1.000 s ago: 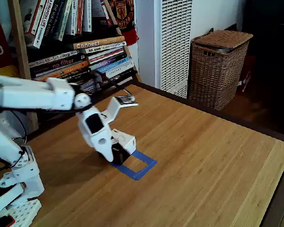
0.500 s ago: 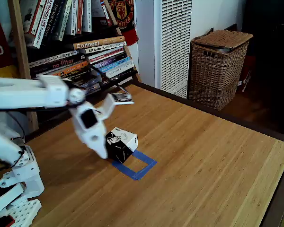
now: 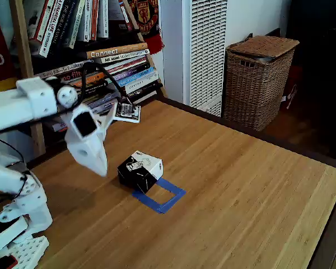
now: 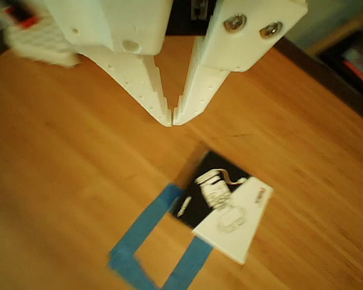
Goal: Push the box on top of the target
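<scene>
The box (image 3: 140,170), a small black and white cube with printed marks, sits on the wooden table overlapping the far-left corner of the target (image 3: 163,196), a hollow square of blue tape. Most of the square's wood middle stays uncovered. My white gripper (image 3: 102,170) hangs in the air left of the box, raised off the table and not touching it. In the other view the gripper (image 4: 172,119) points down with its fingertips pressed together and nothing between them. Below it lie the box (image 4: 225,205) and the target (image 4: 147,228).
A flat printed tag (image 3: 127,111) rides on the arm above the gripper. A bookshelf (image 3: 95,61) stands behind the table, a wicker basket (image 3: 259,78) beyond the far edge. The arm's base (image 3: 14,224) stands at the left. Bare wooden table (image 3: 241,190) stretches to the right.
The gripper has drawn back from the box, rising and moving left. The box stays where it was left, at the target's corner.
</scene>
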`<move>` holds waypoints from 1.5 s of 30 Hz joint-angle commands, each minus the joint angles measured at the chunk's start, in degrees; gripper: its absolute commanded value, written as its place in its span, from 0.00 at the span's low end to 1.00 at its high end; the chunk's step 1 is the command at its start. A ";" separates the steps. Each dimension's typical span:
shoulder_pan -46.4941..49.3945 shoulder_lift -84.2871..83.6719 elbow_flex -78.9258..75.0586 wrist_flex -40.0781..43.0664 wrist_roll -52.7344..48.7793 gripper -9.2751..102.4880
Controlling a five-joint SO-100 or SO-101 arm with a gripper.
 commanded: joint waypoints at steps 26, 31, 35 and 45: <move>-11.69 -28.04 -12.83 -22.76 35.68 0.08; -10.72 -31.64 -13.62 -25.66 36.56 0.08; -9.93 -33.75 -14.59 -27.25 36.65 0.08; -8.61 -36.47 -19.78 -26.63 37.88 0.08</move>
